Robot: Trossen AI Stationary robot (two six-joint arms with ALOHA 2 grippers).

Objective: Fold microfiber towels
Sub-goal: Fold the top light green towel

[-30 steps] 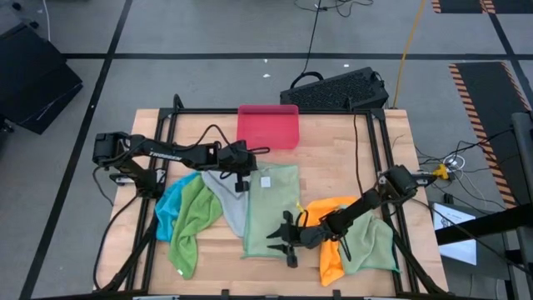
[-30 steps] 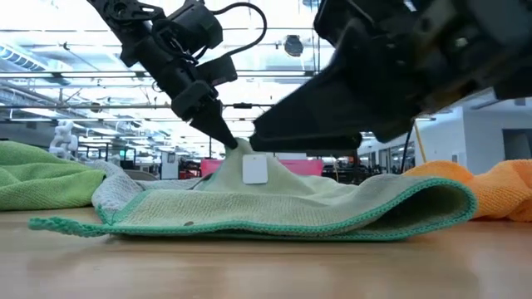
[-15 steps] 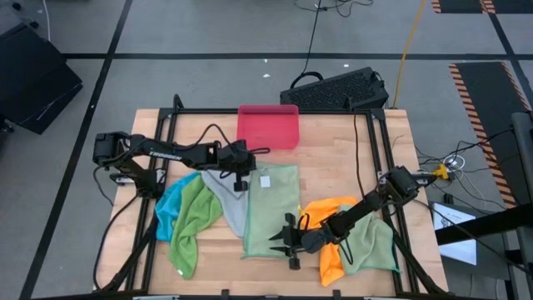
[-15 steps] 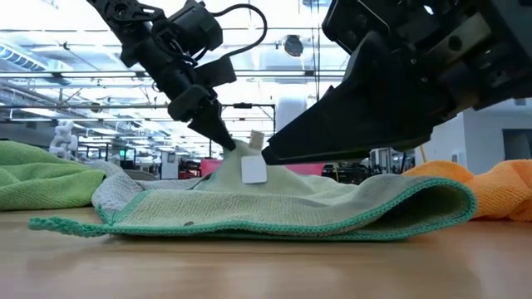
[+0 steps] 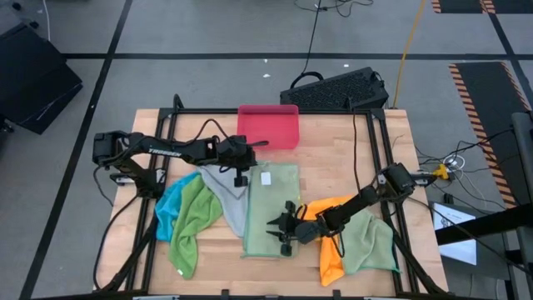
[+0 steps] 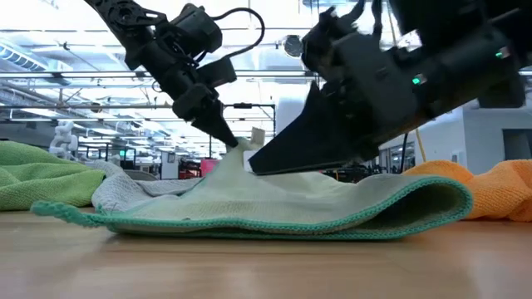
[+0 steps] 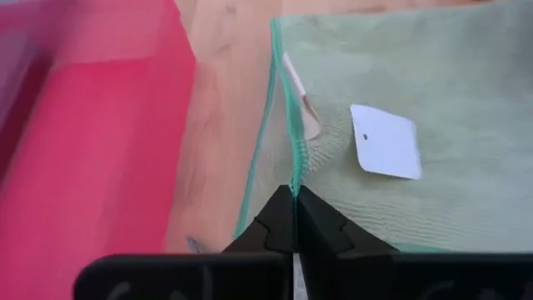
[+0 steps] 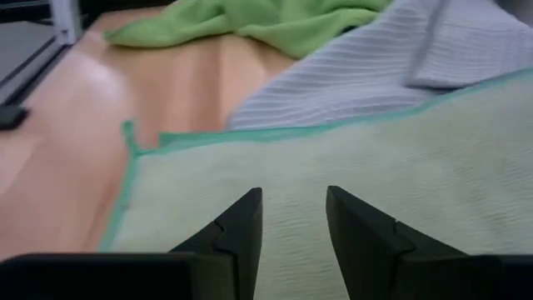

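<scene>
the right gripper (image 5: 281, 235) now sits farther up the pale green towel (image 5: 271, 218), toward the middle of the table, where a second ago it hung at the towel's near edge. in the low view it is pulled back and shows smaller, its dark fingers (image 6: 287, 154) angled down over the cloth. the left gripper (image 5: 241, 177) has its tips pinched tighter on the towel's teal hem (image 7: 292, 171) and holds that corner in a peak at about the same height. the white tag (image 5: 266, 178) shifts with it.

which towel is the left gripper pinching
The pale green towel with the white tag; the left gripper clamps its teal-stitched edge. The others lie untouched.
</scene>
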